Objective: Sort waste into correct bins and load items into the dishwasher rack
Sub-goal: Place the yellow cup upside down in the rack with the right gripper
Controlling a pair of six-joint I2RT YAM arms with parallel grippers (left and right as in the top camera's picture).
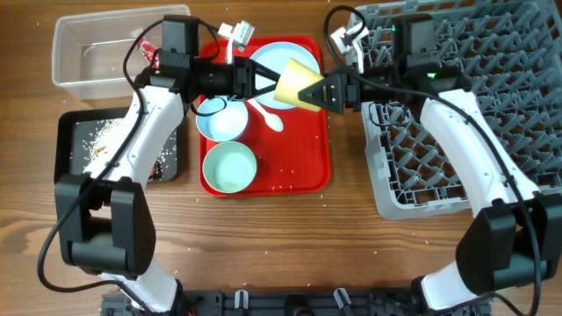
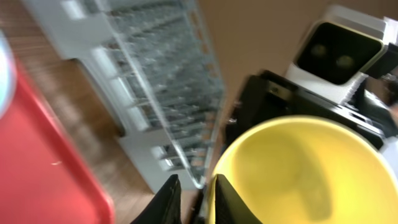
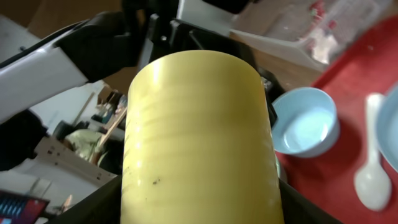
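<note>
While held sideways in the air, yellow cup (image 1: 297, 83) clamped round its body by right gripper (image 1: 323, 89), fingers (image 3: 298, 208) spread wide on either side, mouth turned toward left gripper (image 1: 268, 82). Left fingers (image 2: 165, 202) close together at cup rim, one outside, one against the rim; clamped or loose, cannot tell.

Directly under both grippers: red tray (image 1: 327, 132). On it, under the left gripper and cup, pale blue plate (image 1: 272, 54), partly hidden. Just beside that, toward robot's side of left gripper, white spoon (image 1: 268, 114), lying flat. Next out, under left forearm, pale blue bowl (image 1: 221, 123), upright. Further toward robot, pale green bowl (image 1: 230, 167), upright, near tray's edge.

Behind right gripper, past tray edge: dishwasher rack (image 1: 527, 88), pegs up, right arm crossing over it.

Behind left gripper, well apart from the cup: black tray (image 1: 75, 132) with white rice grains (image 1: 105, 132) scattered inside. Farthest, beyond it: clear tub (image 1: 88, 53).
</note>
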